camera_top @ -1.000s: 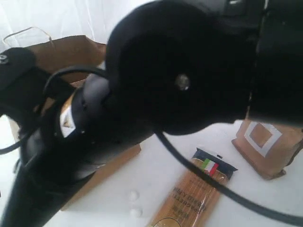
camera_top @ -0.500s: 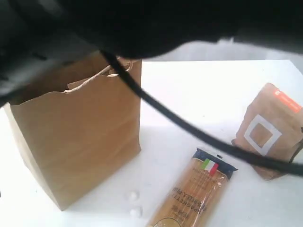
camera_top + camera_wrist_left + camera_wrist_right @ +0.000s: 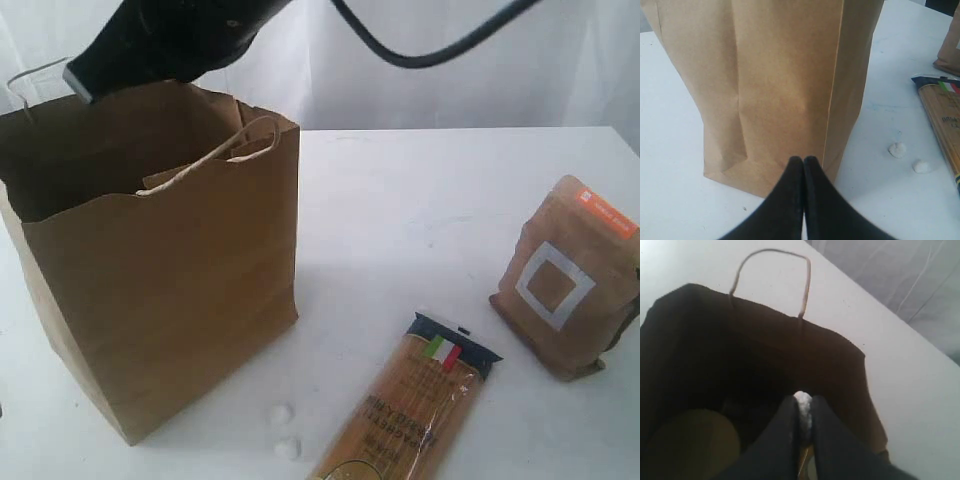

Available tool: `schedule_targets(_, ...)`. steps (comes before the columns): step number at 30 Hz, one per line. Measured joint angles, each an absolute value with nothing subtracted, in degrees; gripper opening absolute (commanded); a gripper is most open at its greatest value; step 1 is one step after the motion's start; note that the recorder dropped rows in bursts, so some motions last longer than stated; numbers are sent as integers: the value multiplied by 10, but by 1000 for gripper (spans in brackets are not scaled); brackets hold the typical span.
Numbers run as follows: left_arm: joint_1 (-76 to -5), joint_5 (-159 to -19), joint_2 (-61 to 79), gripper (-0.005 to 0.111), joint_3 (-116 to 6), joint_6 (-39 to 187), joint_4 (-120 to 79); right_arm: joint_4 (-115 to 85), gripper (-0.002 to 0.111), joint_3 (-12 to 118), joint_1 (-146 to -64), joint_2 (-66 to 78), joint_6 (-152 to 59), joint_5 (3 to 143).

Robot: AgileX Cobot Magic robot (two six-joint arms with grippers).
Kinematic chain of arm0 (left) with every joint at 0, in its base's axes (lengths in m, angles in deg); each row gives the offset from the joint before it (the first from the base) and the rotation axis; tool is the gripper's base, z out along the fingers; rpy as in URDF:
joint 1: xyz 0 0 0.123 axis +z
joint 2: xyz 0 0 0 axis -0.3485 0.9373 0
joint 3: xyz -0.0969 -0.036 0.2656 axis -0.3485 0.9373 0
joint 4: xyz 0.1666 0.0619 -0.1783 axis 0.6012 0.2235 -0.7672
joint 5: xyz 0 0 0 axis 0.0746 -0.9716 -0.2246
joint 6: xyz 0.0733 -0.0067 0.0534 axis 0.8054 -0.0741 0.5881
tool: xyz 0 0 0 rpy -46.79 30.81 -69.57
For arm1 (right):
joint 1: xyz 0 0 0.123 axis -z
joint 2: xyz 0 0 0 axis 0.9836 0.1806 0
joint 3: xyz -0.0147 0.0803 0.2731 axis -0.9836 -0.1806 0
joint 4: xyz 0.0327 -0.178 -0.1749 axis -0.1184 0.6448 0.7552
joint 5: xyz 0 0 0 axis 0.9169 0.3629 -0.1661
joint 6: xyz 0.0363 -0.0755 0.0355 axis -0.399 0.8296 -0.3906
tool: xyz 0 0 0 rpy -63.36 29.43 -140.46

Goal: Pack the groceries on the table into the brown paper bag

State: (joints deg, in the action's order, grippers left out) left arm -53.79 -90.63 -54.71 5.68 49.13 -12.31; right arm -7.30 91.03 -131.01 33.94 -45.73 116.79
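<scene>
Left fingers (image 3: pixel 790 192) pressed together, right fingers (image 3: pixel 784 432) seemingly pinching a white lump (image 3: pixel 803 407)

The tall brown kraft paper bag (image 3: pixel 170 300) stands open-mouthed, though its near twisted paper loop handle (image 3: pixel 215 155) leans across the rim and the right gripper (image 3: pixel 803 405), pinching a small white lump (image 3: pixel 802 399), hangs over the opening. By the bag's base two small white lumps (image 3: pixel 282 412) and an orange spaghetti packet (image 3: pixel 410 410) block the white tabletop (image 3: pixel 420 220); past them, toward a brown white-squared pouch (image 3: pixel 565 285), it lies bare.
</scene>
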Motion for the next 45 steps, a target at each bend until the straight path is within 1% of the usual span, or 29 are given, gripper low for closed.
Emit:
schedule_targets(5, -538, -906, -547, 0, 57, 491, -123, -95, 0, 937, -1306, 377, -458, 1215)
schedule_targets(7, -538, -906, -547, 0, 57, 491, -123, -97, 3, 940, -1305, 387, -458, 1227)
schedule_targets(9, -538, -906, -547, 0, 57, 491, -123, -98, 11, 940, -1305, 396, -458, 1231)
schedule_targets(14, -538, -906, -547, 0, 57, 491, -123, -98, 41, 940, -1305, 404, -458, 1232)
schedule_targets(16, -538, -906, -547, 0, 57, 491, -123, -98, 47, 940, -1305, 404, -458, 1232)
schedule_targets(22, -538, -906, -547, 0, 57, 491, -123, -98, 48, 940, -1307, 377, -458, 1232)
schedule_targets(27, -538, -906, -547, 0, 57, 491, -123, -91, 48, 941, -1329, 318, -438, 1232)
schedule_targets(31, -538, -906, -547, 0, 57, 491, -123, -86, 48, 943, -1370, 269, -372, 1251)
schedule_targets(32, -538, -906, -547, 0, 57, 491, -123, -86, 48, 944, -1395, 256, -345, 1274)
schedule_targets(34, -538, -906, -547, 0, 57, 491, -123, -86, 48, 945, -1436, 248, -331, 1308)
schedule_targets(38, -538, -906, -547, 0, 57, 491, -123, -88, 48, 934, -1484, 253, -324, 1350)
schedule_targets(41, -538, -906, -547, 0, 57, 491, -123, -105, 48, 910, -1509, 260, -303, 1371)
schedule_targets(45, -538, -906, -547, 0, 57, 491, -123, -124, 48, 864, -1518, 281, -279, 1382)
